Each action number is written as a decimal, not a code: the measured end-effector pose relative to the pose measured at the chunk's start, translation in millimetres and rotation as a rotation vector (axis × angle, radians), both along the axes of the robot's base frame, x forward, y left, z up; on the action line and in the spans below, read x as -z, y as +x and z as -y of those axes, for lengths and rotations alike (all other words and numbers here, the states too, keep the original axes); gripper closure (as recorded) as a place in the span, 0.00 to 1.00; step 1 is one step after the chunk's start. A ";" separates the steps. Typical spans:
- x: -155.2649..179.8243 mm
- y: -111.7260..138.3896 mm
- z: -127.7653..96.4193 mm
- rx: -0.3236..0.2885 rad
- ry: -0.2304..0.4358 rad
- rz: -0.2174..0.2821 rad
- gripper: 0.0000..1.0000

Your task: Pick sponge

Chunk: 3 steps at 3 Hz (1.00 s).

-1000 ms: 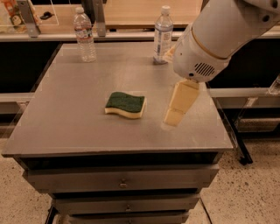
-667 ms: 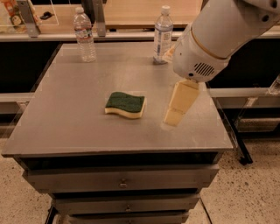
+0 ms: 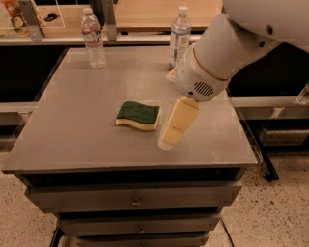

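The sponge (image 3: 138,116) lies flat near the middle of the grey table (image 3: 82,140), dark green scouring side up over pale yellow foam. My gripper (image 3: 170,137) hangs from the large white arm (image 3: 227,53) just to the right of the sponge. It is cream-yellow, tilts down and to the left, and its tip is well above the tabletop. It stands a short way from the sponge's right edge and does not touch it.
Two clear water bottles stand at the back of the table, one at the left (image 3: 93,38) and one at the right (image 3: 179,36) next to the arm. Drawers (image 3: 135,200) sit under the tabletop. A wooden counter (image 3: 145,14) runs behind.
My gripper and arm have moved left, closer to the sponge. The sponge has not moved.
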State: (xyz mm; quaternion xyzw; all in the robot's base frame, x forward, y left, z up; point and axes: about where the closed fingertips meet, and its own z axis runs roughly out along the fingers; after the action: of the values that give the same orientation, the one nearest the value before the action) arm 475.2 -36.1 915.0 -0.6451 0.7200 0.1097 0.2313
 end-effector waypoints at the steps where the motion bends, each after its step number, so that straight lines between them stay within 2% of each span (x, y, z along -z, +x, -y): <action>1: 23.0 9.4 -22.7 0.006 0.035 -0.035 0.00; 2: 44.4 18.9 -39.4 0.001 0.083 -0.039 0.00; 3: 58.2 35.0 -50.6 -0.004 0.130 -0.009 0.00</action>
State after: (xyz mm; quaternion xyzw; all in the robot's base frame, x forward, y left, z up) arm 510.2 14.5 856.8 -0.6297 0.7110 0.1594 0.2693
